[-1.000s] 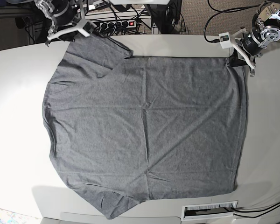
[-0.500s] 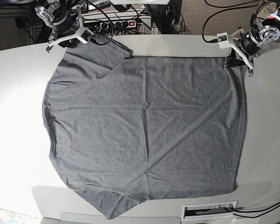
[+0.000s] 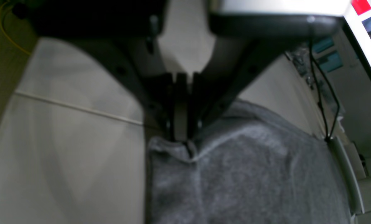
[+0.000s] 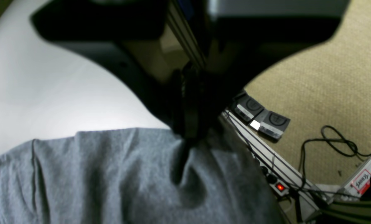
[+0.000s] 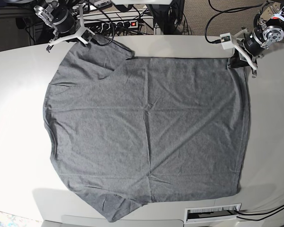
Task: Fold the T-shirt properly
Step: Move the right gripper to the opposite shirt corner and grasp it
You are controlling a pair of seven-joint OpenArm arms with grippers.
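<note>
Pinching far T-shirt [image 5: 146, 127] corners with both clenched tools, left tool [image 3: 181, 137] and right tool [image 4: 188, 130], I needed level lifting.

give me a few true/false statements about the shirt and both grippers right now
1. The T-shirt lies spread flat on the table. True.
2. The left gripper is open, clear of the cloth. False: it is shut on the shirt's corner.
3. The right gripper pinches the shirt's edge. True.
4. The shirt is folded in half. False: it is unfolded, one layer spread out.
5. A power strip with a red light sits beyond the table edge. True.
</note>
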